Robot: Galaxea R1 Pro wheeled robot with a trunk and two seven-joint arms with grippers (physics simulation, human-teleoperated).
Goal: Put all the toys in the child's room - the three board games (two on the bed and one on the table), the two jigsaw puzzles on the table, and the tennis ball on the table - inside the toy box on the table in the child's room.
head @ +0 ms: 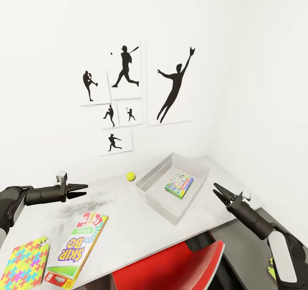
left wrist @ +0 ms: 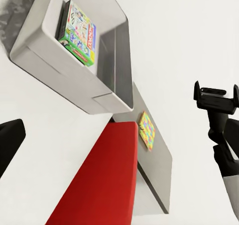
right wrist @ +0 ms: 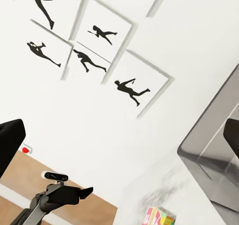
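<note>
Nearest, at seven o'clock on the desk (head: 128, 213), lay a puzzle (head: 23, 264) and game (head: 79, 249). Another game (head: 179, 185) sat in the box (head: 160, 196); ball (head: 131, 176) beside. Left gripper (head: 83, 190) and right gripper (head: 217, 190) hovered wide open, empty.

Your head camera looks down over the table (head: 128, 204) toward the wall corner. Your left wrist camera faces across the toy box (left wrist: 59, 60); the right wrist camera faces the posters (right wrist: 99, 36), sharing that box.
</note>
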